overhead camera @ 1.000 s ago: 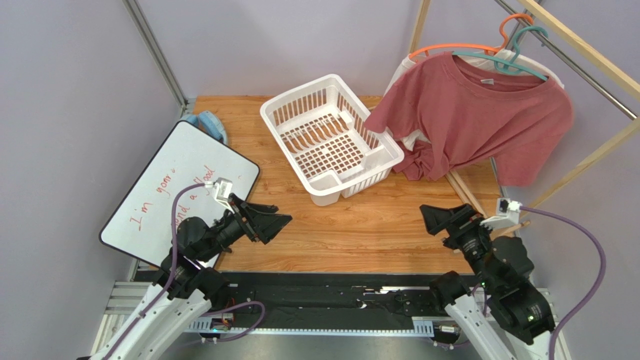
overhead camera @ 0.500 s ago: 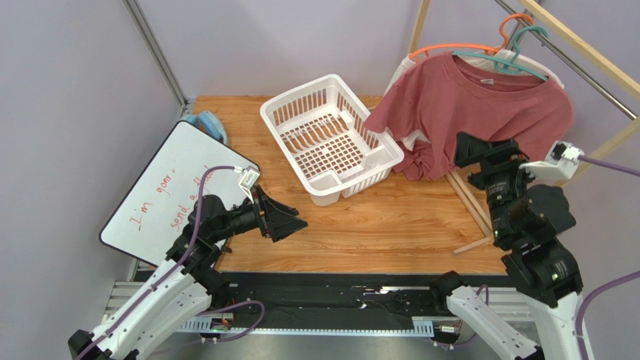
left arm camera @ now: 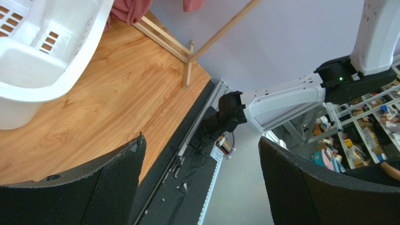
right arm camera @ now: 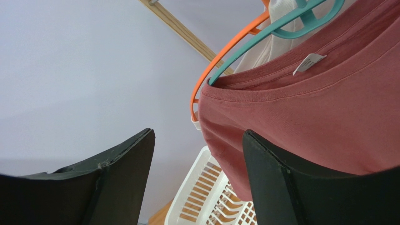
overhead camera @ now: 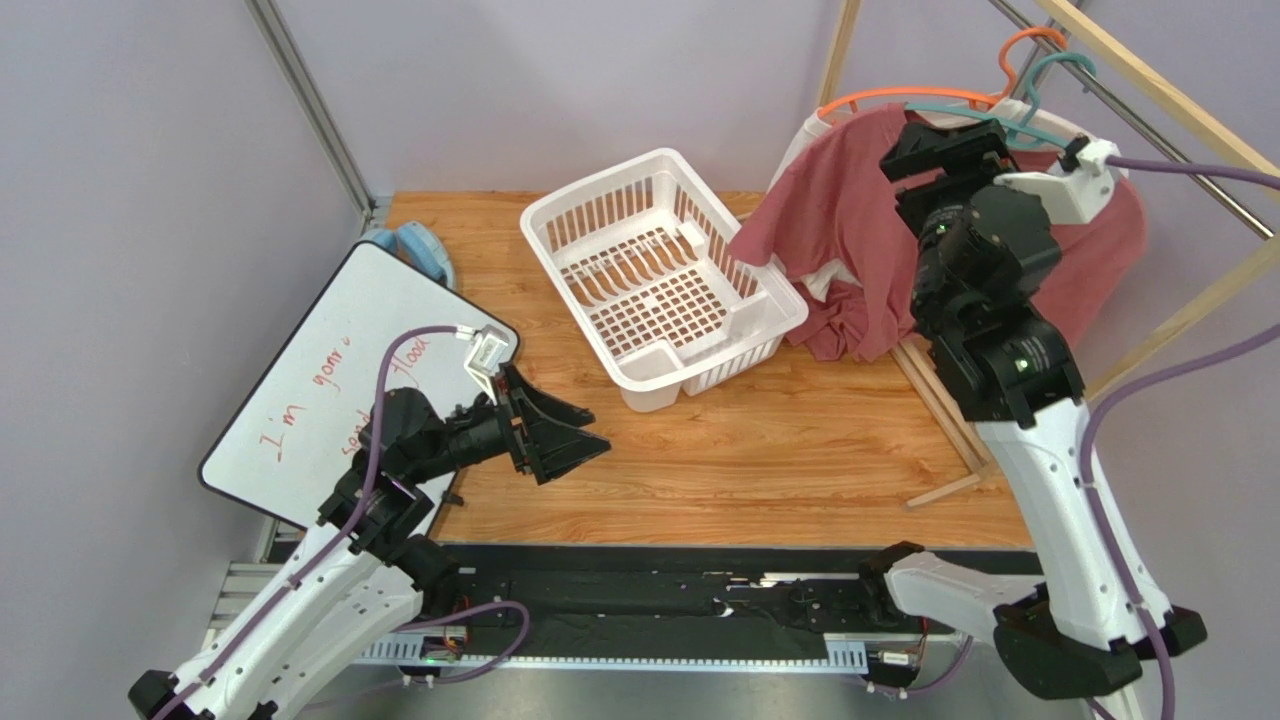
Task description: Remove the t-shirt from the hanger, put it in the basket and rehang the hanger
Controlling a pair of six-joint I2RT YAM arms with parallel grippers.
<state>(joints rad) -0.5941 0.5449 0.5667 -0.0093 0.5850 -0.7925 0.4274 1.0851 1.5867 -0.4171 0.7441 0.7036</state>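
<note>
Right of the white basket [overhead camera: 657, 383], top view: right gripper [overhead camera: 939, 150] raised at the t-shirt [overhead camera: 824, 210] collar, contact unclear, its arm hiding the chest; left gripper [overhead camera: 564, 435] low, near-left of the basket. Left wrist: fingers spread on nothing, basket and shirt hem cropped. Right wrist: fingers spread, shirt hung on teal hanger [right arm camera: 263, 41], hook cut off.

We read this as a robotics lab test cell. A wooden bench [overhead camera: 751, 465] is enclosed by plain grey panels [overhead camera: 601, 75] on metal posts [overhead camera: 308, 105]. The left arm [overhead camera: 301, 615] and right arm [overhead camera: 1052, 450] rise from a slotted rail [overhead camera: 676, 600], trailing purple cables [overhead camera: 1202, 173]. Beyond the bench edge stand cluttered storage shelves [left arm camera: 366, 117].
</note>
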